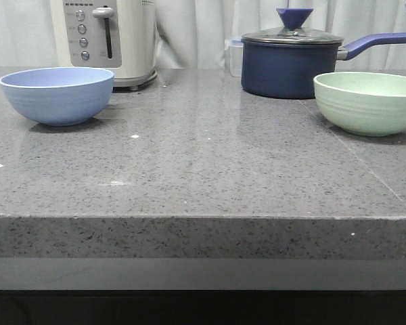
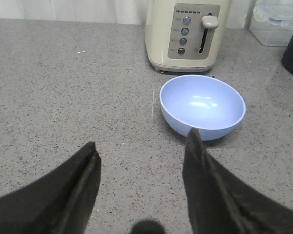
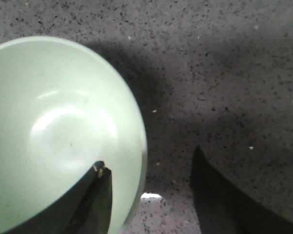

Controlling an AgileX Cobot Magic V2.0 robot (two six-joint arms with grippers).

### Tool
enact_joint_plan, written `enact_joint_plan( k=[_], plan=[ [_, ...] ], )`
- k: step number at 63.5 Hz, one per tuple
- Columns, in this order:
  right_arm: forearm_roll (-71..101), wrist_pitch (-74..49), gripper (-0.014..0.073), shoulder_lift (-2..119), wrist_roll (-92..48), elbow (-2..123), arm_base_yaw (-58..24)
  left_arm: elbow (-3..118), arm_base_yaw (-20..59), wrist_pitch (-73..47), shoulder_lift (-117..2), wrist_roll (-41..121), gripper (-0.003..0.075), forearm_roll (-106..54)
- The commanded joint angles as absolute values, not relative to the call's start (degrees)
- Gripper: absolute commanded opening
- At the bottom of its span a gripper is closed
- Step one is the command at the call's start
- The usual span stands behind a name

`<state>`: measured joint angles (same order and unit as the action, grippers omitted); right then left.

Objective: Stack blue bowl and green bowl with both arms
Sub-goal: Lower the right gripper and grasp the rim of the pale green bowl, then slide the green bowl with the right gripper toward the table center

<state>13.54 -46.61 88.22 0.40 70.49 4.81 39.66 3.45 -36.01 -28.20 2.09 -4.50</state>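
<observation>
Spanning the whole front view, the grey speckled table [image 1: 203, 169] carries everything, with a cream toaster [image 1: 108, 37] at the far left and a dark navy lidded saucepan [image 1: 291, 64] at the far right, its handle reaching off to the right. Just in front of the saucepan, at the right edge of the table, sits the green bowl [image 1: 369, 101], upright and empty; near the left edge, just in front of the toaster, sits the blue bowl [image 1: 57, 95], also upright and empty, well apart from the green one. Only dark bits of the right gripper show in the front view, at the right edge. The left wrist view shows the left end effector [image 2: 142, 146] with its two black fingers [image 2: 73, 190] spread wide apart, holding nothing, hovering over bare table on the near side of the blue bowl; one fingertip overlaps the bowl's near rim in the picture, though whether it touches cannot be told. A clear plastic container [image 2: 276, 22] stands beside the toaster in that view. The right wrist view shows the right end effector [image 3: 149, 161] likewise spread open, straddling the green bowl's rim: one finger [image 3: 95, 195] lies over the inside of the bowl, the other outside over the table, not clamped on the wall.
</observation>
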Motion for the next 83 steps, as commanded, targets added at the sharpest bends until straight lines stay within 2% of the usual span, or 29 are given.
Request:
enact_joint_plan(
  k=[1, 12, 27, 36, 47, 60, 83],
  plan=[
    [17.0, -43.1, 0.0353, 88.0, -1.2, 72.5, 5.2, 41.6, 3.3, -32.0, -28.7, 2.3, 0.0386, -4.9],
    [22.4, -41.0, 0.0277, 89.9, -4.5, 72.5, 5.2, 41.6, 3.3, -32.0, -28.7, 2.3, 0.0386, -4.9],
    [22.3, -40.3, 0.0041, 90.1, -4.9, 72.5, 5.2, 41.6, 3.3, -32.0, -28.7, 2.3, 0.0386, -4.9],
    [22.2, -40.4, -0.0066, 90.0, -6.4, 72.5, 5.0, 41.6, 3.3, -32.0, -28.7, 2.3, 0.0386, -4.9],
    [21.7, -42.7, -0.0059, 89.9, -7.4, 75.9, 2.1, 41.6, 3.3, -32.0, -28.7, 2.3, 0.0386, -4.9],
    [19.8, -44.1, -0.0055, 90.9, -7.2, 83.8, -7.3, 41.6, 3.3, -32.0, -28.7, 2.3, 0.0386, -4.9],
    [11.0, -48.7, -0.0055, 101.7, 0.0, 97.0, -20.2, 41.6, 3.3, -32.0, -28.7, 2.3, 0.0386, -4.9]
  ],
)
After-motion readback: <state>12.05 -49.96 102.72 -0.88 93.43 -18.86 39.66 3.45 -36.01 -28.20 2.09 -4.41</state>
